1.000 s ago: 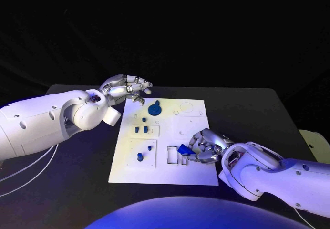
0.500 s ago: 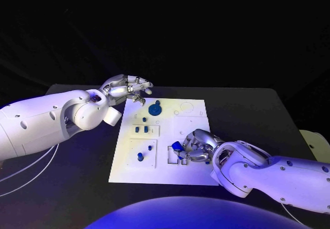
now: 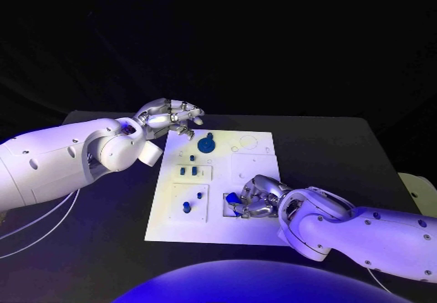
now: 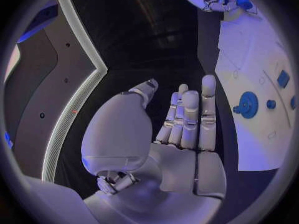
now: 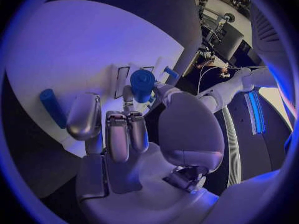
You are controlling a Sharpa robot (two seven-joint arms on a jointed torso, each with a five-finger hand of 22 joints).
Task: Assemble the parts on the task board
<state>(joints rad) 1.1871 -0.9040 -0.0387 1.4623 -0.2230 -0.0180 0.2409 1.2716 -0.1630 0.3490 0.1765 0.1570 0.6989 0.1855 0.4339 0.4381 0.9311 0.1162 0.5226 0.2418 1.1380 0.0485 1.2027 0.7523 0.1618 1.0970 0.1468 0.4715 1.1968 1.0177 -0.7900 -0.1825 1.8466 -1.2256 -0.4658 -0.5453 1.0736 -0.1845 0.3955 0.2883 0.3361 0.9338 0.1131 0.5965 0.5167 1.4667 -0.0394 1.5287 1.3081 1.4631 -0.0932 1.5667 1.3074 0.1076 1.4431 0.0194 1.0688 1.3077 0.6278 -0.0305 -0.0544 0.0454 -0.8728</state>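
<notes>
The white task board (image 3: 251, 172) lies mid-table. My right hand (image 3: 257, 197) hovers low over the board's near rectangular slots (image 3: 228, 205) and pinches a blue part (image 3: 235, 198) between thumb and finger. The right wrist view shows that blue part (image 5: 142, 82) as a round-headed piece held at the fingertips of my right hand (image 5: 124, 129), just above the slots (image 5: 122, 81). My left hand (image 3: 169, 117) hangs over the board's far left corner, holding nothing; its fingers (image 4: 187, 115) are stretched out. A blue gear (image 3: 206, 145) sits at the board's far end.
Two small blue pieces (image 3: 187, 171) stand in a left recess and more blue pegs (image 3: 187, 206) sit in the recess nearer me. A blue cylinder (image 5: 51, 107) stands on the board beside my right hand. The black table (image 3: 328, 145) stretches to the right.
My right hand has carried the blue part leftward and lower, onto the near slots. The left hand has stayed where it was.
</notes>
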